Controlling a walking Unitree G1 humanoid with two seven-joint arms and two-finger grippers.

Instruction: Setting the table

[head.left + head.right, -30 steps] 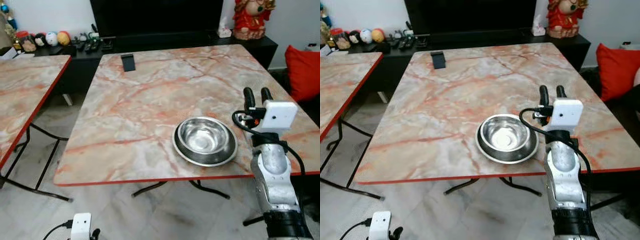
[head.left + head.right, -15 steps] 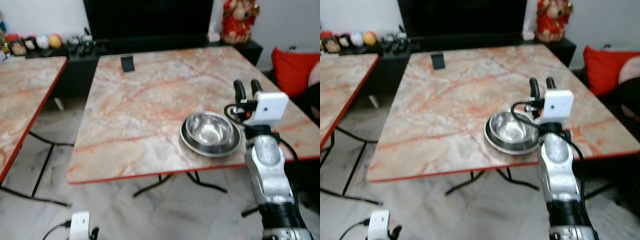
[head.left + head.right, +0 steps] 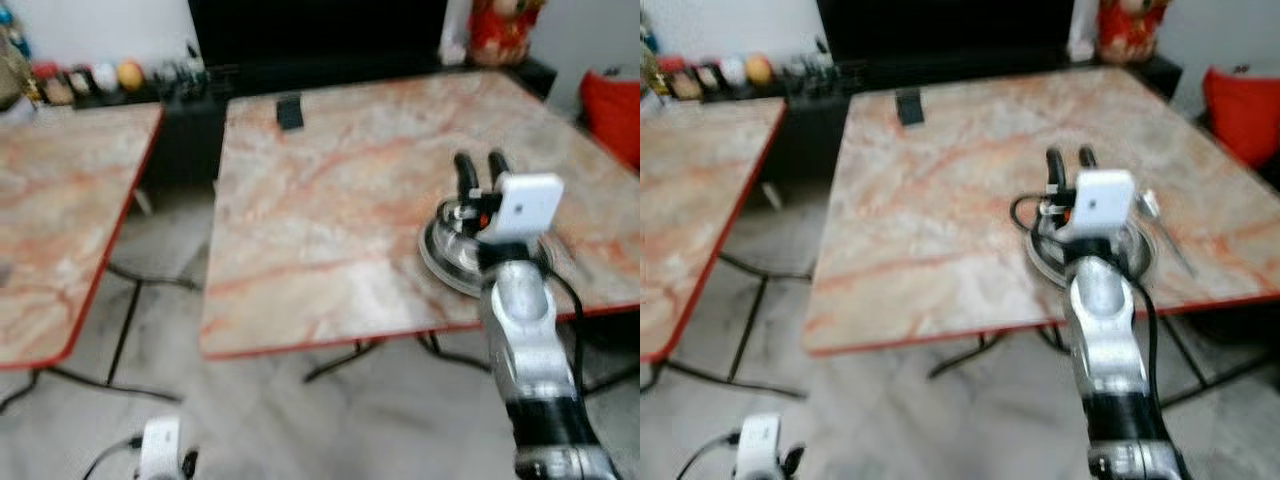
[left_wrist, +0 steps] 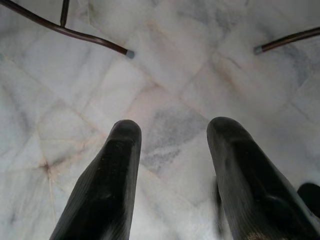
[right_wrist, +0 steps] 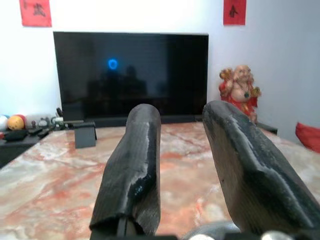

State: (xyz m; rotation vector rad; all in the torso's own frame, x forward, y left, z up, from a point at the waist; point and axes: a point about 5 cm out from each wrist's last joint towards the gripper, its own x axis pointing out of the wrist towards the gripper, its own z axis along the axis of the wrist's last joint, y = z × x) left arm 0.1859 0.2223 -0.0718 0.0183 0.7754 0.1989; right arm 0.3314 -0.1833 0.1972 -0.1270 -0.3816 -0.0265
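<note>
Shiny metal catches the eye: a steel bowl sits inside a steel plate near the front edge of the pink marble surface. That spot is probably where someone will sit and eat, so the dishes look set there on purpose. The right pincer is raised well above the bowl, with its two black fingers a little apart and nothing between them. It points across the surface toward the dark TV. The left pincer hangs low by the white floor, fingers apart and holding nothing, because it has no job right now. A small black stand rests far back. The eye views are blurry.
</note>
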